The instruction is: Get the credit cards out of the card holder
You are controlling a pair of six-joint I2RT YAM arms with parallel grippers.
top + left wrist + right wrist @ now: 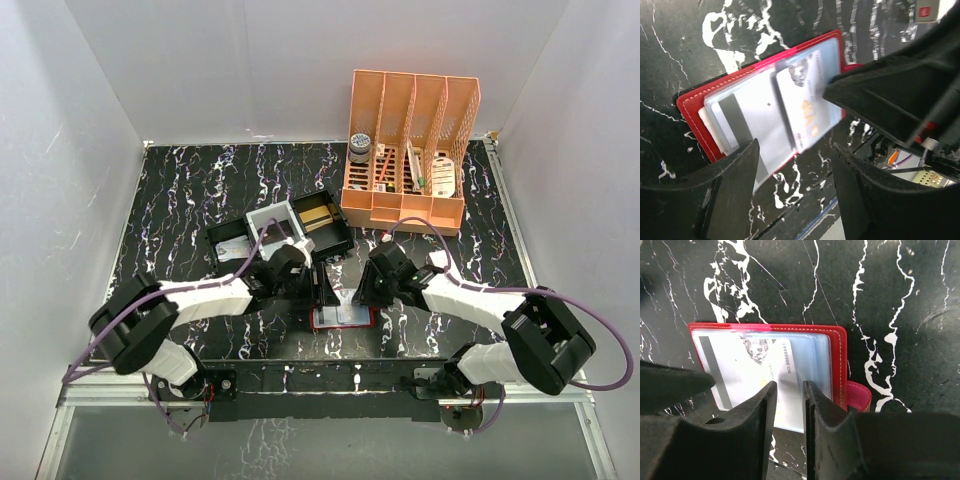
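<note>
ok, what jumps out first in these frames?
The red card holder lies open at near centre. The right pincer, tips narrowly parted, sits over a pale credit card lying askew on it, while the left pincer hangs open over the holder's edge. At the far right stands an orange organizer.

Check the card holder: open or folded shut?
Open. The card holder is spread flat, with clear sleeves and credit cards exposed and the snap tab hanging free.
</note>
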